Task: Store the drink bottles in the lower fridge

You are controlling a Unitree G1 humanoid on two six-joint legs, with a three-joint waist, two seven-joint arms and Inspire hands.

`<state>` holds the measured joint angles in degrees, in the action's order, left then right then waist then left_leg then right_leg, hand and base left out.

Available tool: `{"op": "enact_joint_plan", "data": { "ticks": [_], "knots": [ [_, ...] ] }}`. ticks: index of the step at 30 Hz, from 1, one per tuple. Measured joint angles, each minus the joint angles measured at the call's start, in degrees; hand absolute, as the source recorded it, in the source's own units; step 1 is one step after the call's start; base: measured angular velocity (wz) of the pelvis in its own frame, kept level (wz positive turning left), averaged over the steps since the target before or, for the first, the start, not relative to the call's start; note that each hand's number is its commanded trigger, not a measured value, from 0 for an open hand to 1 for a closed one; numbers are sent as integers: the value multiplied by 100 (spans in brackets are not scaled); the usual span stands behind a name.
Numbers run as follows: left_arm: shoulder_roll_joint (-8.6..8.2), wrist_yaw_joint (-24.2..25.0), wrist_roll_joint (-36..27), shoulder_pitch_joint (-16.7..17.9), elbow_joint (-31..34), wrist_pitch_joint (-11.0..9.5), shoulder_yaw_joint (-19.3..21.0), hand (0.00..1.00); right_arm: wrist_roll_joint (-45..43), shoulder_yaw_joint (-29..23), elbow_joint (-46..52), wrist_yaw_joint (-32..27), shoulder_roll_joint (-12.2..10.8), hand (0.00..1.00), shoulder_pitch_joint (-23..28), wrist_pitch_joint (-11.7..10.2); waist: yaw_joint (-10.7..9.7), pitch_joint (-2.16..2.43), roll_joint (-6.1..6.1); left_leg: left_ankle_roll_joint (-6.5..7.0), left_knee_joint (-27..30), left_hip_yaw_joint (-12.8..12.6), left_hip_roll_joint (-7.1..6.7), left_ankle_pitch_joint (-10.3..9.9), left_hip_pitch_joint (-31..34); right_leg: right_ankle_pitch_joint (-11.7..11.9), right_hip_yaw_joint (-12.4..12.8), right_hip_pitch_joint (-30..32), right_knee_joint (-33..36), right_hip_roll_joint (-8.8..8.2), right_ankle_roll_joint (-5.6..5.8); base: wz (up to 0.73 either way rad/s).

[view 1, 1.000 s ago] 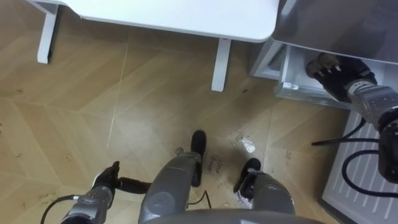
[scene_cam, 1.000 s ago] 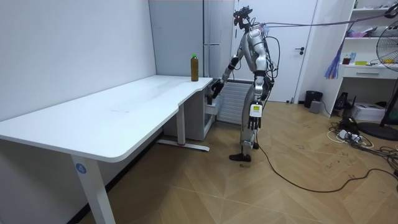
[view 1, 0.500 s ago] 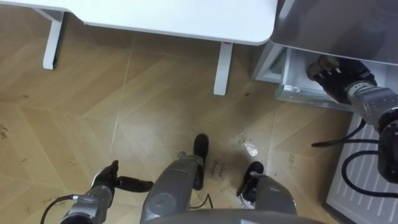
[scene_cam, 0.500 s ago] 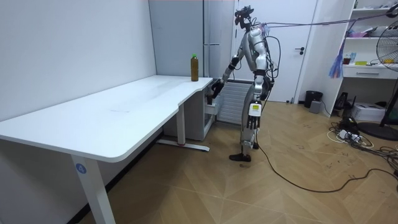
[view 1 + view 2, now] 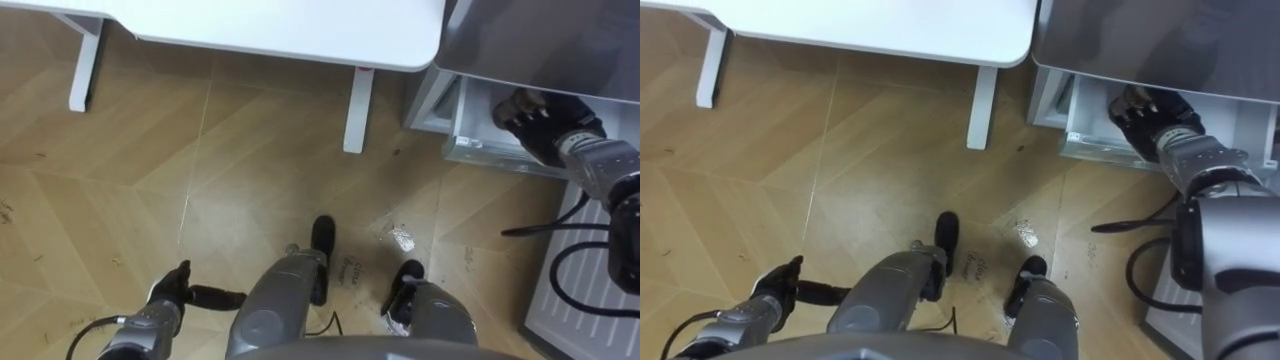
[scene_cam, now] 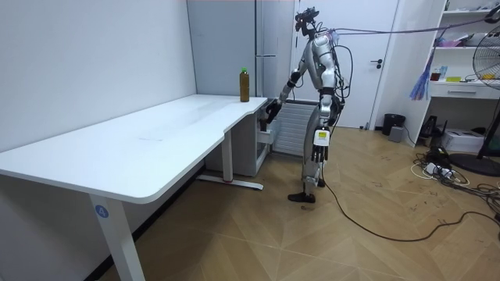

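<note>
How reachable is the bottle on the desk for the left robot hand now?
Probably not yet: the left robot hand hangs low by the leg, above the floor, while the bottle stands up on the desk, well away.

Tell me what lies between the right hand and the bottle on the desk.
Room view: just the desk's corner. The bottle stands on it; the right hand is lower, past its edge, at the fridge.

My right hand [image 5: 537, 118] is reaching into the lower fridge [image 5: 462, 125], and the grey panel [image 5: 540, 40] above is hiding part of it; I am not making out whether it is holding anything. The picture's right edge is cutting the fridge off.
</note>
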<state>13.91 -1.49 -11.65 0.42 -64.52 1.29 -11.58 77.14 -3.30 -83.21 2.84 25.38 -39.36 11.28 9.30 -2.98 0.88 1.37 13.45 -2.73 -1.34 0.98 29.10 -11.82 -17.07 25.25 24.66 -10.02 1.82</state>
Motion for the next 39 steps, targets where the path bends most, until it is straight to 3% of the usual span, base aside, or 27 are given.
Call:
{"op": "enact_joint_plan", "data": {
  "ticks": [7,12,22,29,39],
  "knots": [
    [4,67,0,1,-88,-6,-1,0,-66,-11,1,53,39,0,0,-127,34,-5,-9,-3,4,-2,-3,2,89,-3,22,111,14,1,-3,0],
    [9,38,-5,2,-86,-37,-1,0,380,-201,87,-93,55,0,-15,-217,40,-8,-13,0,120,-11,-26,1,313,-34,39,346,208,-53,-6,1],
    [31,-395,-1,14,-84,-154,-282,0,814,-498,326,-920,92,0,-246,-417,15,-8,-14,47,222,-112,-33,34,584,-40,122,695,377,-102,-8,-2],
    [36,-563,22,24,-83,-223,-89,0,833,-996,455,-1369,157,0,-246,-639,-185,-2,-5,85,329,-120,-45,25,740,-49,43,754,417,-139,8,6],
    [36,-585,58,24,-87,-386,120,0,1088,-1426,442,-1594,208,0,-204,-936,-274,7,10,143,335,-288,-36,23,716,-43,52,729,428,-172,38,0]
  ]
}}
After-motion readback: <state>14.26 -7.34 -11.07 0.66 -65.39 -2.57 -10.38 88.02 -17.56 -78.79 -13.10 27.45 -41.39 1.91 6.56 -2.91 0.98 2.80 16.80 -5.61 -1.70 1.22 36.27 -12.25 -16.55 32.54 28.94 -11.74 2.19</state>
